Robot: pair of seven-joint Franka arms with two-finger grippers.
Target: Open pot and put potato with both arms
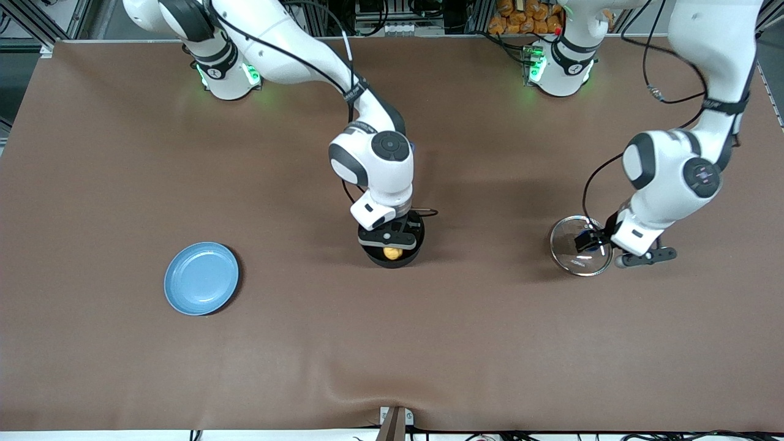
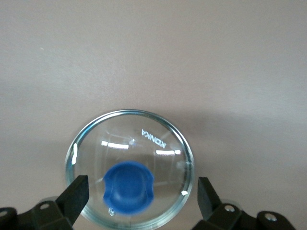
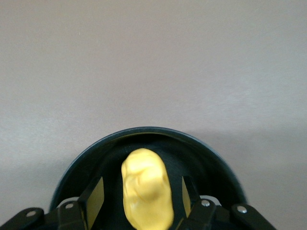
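Potato lies in the pot between the right gripper fingers, parted clear of it, while the left gripper, wide open over the lid well toward the pot's left-arm side, can rise clear of its knob.

On the right wrist feed I see the pot, its round black rim sitting on the plain brown desk. The potato, yellow and lumpy, lies inside the pot's dark mouth. My right end effector is down in the pot with one finger on each side of the potato, a gap showing between each finger and the potato's skin.
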